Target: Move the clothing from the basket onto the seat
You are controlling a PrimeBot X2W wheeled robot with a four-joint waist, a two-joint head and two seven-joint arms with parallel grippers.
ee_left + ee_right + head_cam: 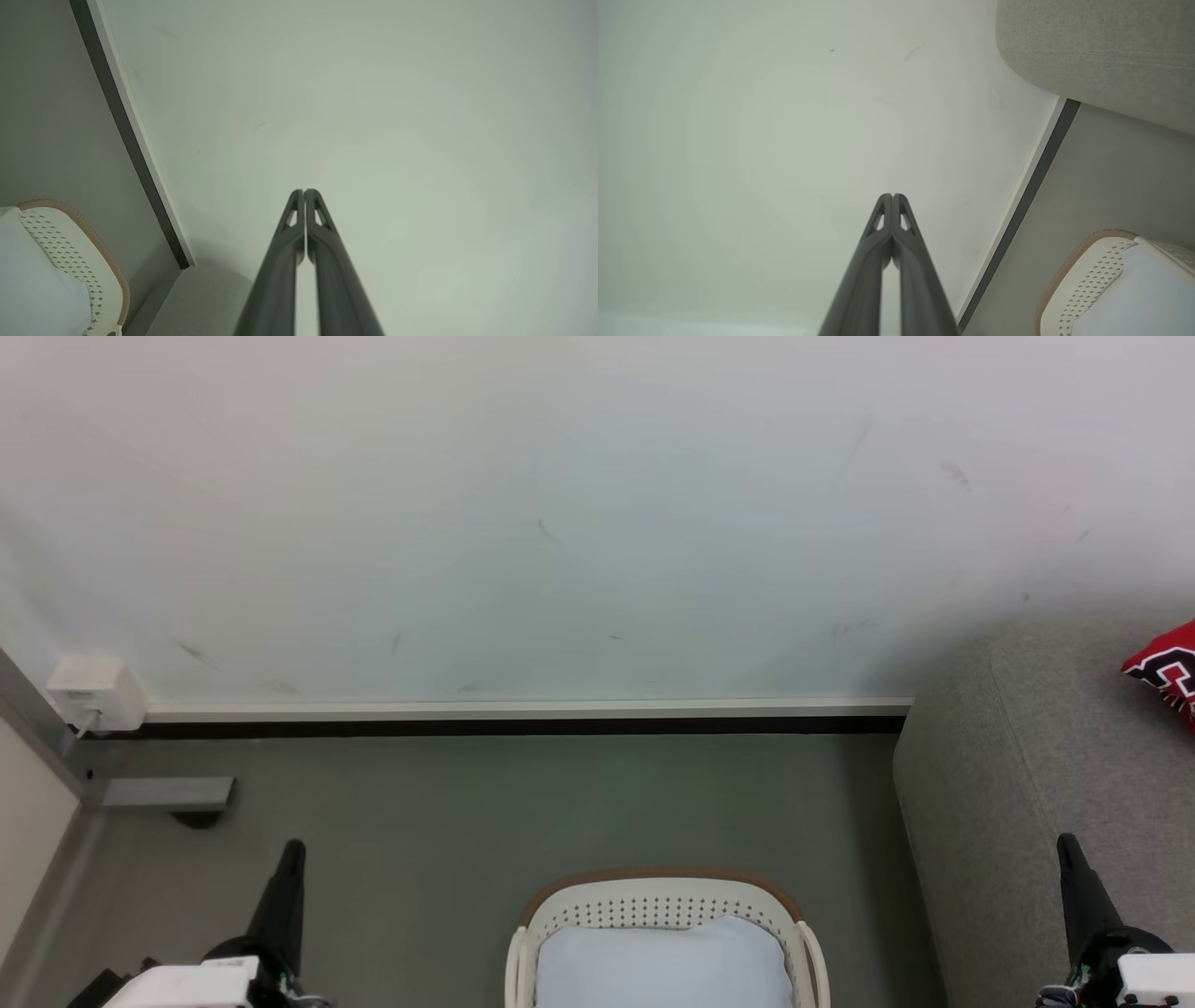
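L gripper [293,849], fingers pressed together on nothing, hangs over floor [448,821]. Centre: basket [653,899] w/ pale pad [663,963]. R gripper [1066,842], likewise clamped empty, above grey seat [1018,756]. Red clothing [1169,670] lies near seat's far edge, black lettering cropped, unreadable.

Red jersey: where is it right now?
Head view, far right edge: the jersey lies on the sofa, up and right of the basket, beyond the right gripper.
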